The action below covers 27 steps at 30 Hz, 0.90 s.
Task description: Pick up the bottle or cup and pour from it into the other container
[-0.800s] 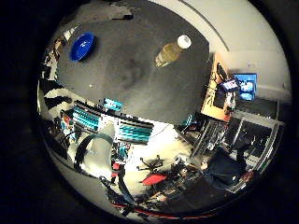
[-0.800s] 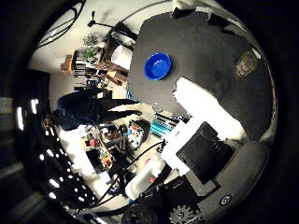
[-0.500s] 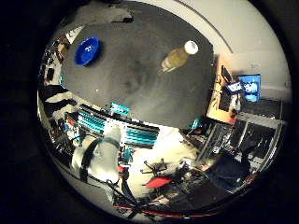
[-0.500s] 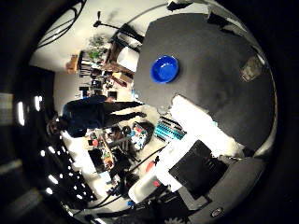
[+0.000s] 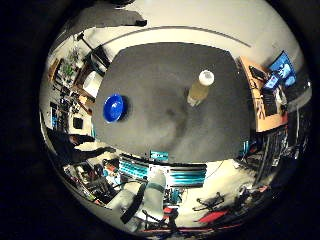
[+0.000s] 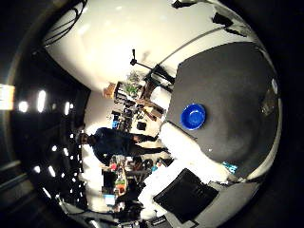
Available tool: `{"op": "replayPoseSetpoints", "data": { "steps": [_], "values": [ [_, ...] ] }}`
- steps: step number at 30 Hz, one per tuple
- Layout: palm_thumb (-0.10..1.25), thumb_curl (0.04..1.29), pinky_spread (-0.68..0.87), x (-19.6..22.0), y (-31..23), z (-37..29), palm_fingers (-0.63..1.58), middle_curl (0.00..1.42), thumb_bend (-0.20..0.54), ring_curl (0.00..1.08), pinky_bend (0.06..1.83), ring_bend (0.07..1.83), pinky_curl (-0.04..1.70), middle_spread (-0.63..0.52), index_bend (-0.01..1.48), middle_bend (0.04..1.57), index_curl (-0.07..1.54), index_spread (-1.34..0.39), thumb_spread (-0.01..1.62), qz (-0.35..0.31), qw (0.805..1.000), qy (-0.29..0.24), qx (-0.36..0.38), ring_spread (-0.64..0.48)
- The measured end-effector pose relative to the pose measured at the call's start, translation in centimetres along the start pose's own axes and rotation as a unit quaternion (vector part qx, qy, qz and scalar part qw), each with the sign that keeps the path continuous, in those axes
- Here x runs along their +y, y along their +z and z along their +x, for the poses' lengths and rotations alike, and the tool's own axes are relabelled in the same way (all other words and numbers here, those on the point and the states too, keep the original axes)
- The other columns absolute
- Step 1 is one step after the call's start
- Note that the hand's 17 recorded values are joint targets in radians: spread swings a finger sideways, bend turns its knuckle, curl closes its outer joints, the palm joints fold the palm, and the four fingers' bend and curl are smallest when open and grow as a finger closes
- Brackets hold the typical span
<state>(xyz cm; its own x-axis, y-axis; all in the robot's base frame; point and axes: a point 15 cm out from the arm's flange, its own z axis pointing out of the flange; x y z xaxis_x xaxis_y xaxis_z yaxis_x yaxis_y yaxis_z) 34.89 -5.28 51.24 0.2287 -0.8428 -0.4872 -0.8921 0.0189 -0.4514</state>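
Note:
A clear bottle (image 5: 200,88) with a white cap and yellowish liquid stands upright on the dark grey table (image 5: 160,70). A blue bowl (image 5: 114,107) sits on the same table, well away from the bottle. The thumb side palm view shows the bowl (image 6: 193,116) too. My right hand (image 6: 190,180) is high above the table and far from both. Its white and black parts reach in at the edge of the thumb side palm view. The fingers look relaxed, with nothing between them.
The table's front edge (image 5: 165,157) has teal-fronted gear below it. A wooden desk (image 5: 262,95) with monitors (image 5: 281,68) stands beside the table near the bottle. Shelves and clutter (image 5: 72,80) lie off the bowl's side.
The whole picture has swung in both views, so the camera has turned with the hand. The bottle and bowl stay where they were on the table.

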Motion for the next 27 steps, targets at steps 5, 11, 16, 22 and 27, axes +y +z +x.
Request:
{"op": "replayPoseSetpoints", "data": {
  "steps": [5,11,16,22,27],
  "values": [
    [0.54,0.37,0.40,-1.2,-1.8,3.5,0.22,0.42,-0.024,0.17,0.97,0.80,-0.01,-0.02,0.17,0.49,0.32,-0.29,1.11,0.057,0.998,0.016,-0.029,0.06],
    [0.53,0.36,0.42,-1.5,-3.3,9.4,0.21,0.41,-0.024,0.17,0.91,0.75,-0.01,-0.01,0.17,0.50,0.32,-0.27,1.11,0.113,0.991,0.041,-0.058,0.08],
    [0.51,0.35,0.43,-0.4,-3.4,14.9,0.21,0.40,-0.025,0.18,0.91,0.73,-0.01,0.00,0.16,0.49,0.31,-0.25,1.10,0.135,0.985,0.075,-0.082,0.09],
    [0.50,0.35,0.43,1.4,-3.2,21.3,0.21,0.40,-0.023,0.19,0.91,0.73,-0.01,0.00,0.16,0.49,0.30,-0.25,1.11,0.167,0.973,0.111,-0.111,0.09],
    [0.50,0.34,0.43,3.0,-3.0,25.9,0.21,0.40,-0.023,0.19,0.90,0.73,-0.01,-0.01,0.16,0.49,0.30,-0.25,1.11,0.185,0.965,0.136,-0.126,0.09]
  ]
}}
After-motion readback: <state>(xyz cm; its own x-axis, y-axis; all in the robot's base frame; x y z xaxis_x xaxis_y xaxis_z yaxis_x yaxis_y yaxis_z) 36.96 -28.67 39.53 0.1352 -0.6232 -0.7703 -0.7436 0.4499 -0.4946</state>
